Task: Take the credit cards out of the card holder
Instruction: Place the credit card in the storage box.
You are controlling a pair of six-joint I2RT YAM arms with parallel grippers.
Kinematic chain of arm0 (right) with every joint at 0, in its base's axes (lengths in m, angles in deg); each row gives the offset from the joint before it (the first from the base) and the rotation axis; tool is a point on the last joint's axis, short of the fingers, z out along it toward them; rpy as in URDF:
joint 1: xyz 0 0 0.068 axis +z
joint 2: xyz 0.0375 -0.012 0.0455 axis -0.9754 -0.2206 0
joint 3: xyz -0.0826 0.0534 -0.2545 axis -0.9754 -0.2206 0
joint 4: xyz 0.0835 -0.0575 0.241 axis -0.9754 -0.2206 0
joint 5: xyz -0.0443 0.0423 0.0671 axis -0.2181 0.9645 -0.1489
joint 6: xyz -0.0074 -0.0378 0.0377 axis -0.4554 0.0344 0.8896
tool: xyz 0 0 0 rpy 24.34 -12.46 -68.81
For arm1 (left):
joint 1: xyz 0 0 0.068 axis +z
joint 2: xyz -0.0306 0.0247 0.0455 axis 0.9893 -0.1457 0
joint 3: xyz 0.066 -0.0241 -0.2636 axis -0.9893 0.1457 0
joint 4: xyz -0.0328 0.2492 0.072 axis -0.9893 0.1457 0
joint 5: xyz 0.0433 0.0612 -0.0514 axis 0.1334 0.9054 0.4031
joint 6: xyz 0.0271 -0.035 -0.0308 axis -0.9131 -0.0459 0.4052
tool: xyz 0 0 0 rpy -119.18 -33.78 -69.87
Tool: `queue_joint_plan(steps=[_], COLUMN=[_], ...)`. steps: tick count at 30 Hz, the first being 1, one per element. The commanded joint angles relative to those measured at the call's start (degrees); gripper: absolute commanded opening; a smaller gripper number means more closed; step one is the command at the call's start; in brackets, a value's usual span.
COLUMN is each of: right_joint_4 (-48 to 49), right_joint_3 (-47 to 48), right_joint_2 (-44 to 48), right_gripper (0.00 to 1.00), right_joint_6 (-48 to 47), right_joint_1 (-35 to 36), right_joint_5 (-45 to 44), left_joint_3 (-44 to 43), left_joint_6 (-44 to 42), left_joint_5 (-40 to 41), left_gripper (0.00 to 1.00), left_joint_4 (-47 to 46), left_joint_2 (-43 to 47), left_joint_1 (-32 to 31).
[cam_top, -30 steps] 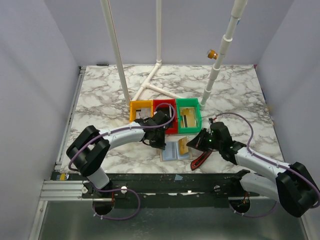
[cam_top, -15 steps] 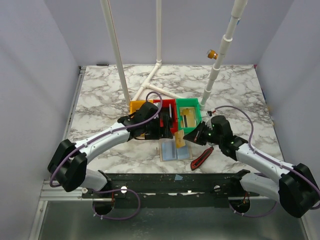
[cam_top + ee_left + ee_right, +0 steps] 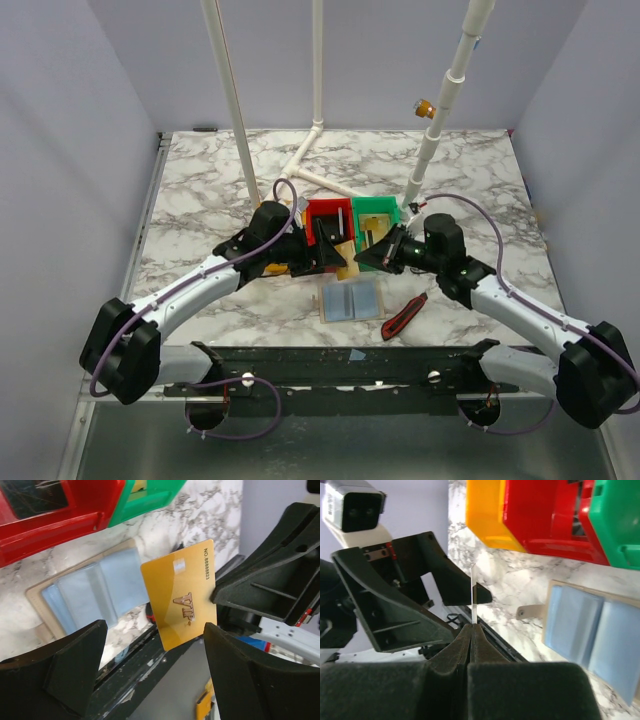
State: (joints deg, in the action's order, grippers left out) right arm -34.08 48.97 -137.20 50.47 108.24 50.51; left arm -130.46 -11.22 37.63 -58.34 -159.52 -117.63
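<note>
My right gripper (image 3: 472, 627) is shut on a side edge of a gold credit card (image 3: 182, 597), which it holds in the air. The card is marked VIP and looks edge-on in the right wrist view. The same credit card (image 3: 346, 264) hangs between the two grippers, above the table. My left gripper (image 3: 155, 630) is open and faces the card, whose lower corner sits between its fingertips without touching them. The tan card holder (image 3: 352, 300) lies open on the marble below, its blue-grey pockets (image 3: 95, 587) facing up.
Yellow (image 3: 485, 510), red (image 3: 328, 213) and green (image 3: 378, 215) bins stand in a row just behind the grippers. A red-and-black tool (image 3: 405, 315) lies right of the holder. White pipes (image 3: 300, 170) rise at the back. The table's front rail (image 3: 350, 355) is close below.
My left gripper opened and pulled back from the holder toward the bins. My right gripper lifted the gold card up and left, away from the holder, toward the left gripper.
</note>
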Motion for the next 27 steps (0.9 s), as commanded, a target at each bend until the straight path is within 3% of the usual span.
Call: queue_joint_plan(steps=[1, 6, 10, 21, 25, 26, 27], right_joint_4=[6.0, 10.1, 10.9, 11.2, 9.8, 9.0, 7.8], right_joint_3=[2.5, 2.5, 2.1, 0.9, 1.1, 1.3, 1.5], right_joint_2=[-1.9, -3.6, -3.8, -3.6, -3.6, -3.5, -3.3], right_gripper=[0.01, 0.01, 0.01, 0.01, 0.01, 0.05, 0.15], right_joint_6=[4.0, 6.1, 6.6, 6.6, 5.6, 5.2, 4.6], right_joint_1=[-0.4, -0.4, -0.4, -0.4, -0.4, -0.4, -0.4], right_joint_5=[5.9, 8.6, 9.2, 9.0, 8.3, 7.8, 7.2], left_joint_3=[3.0, 4.2, 5.0, 5.3, 5.1, 4.9, 4.8], left_joint_6=[5.4, 7.8, 9.5, 11.7, 11.5, 11.2, 10.9], left_joint_5=[-7.2, -9.1, -10.3, -12.1, -12.0, -11.8, -11.4], left_gripper=[0.79, 0.72, 0.60, 0.02, 0.00, 0.00, 0.00], left_joint_4=[-9.6, -13.2, -15.3, -18.3, -18.2, -17.8, -17.5], left_joint_2=[2.2, 3.2, 4.2, 4.2, 4.6, 4.6, 4.8], left_joint_1=[1.8, 3.1, 3.9, 4.2, 4.1, 4.1, 4.1])
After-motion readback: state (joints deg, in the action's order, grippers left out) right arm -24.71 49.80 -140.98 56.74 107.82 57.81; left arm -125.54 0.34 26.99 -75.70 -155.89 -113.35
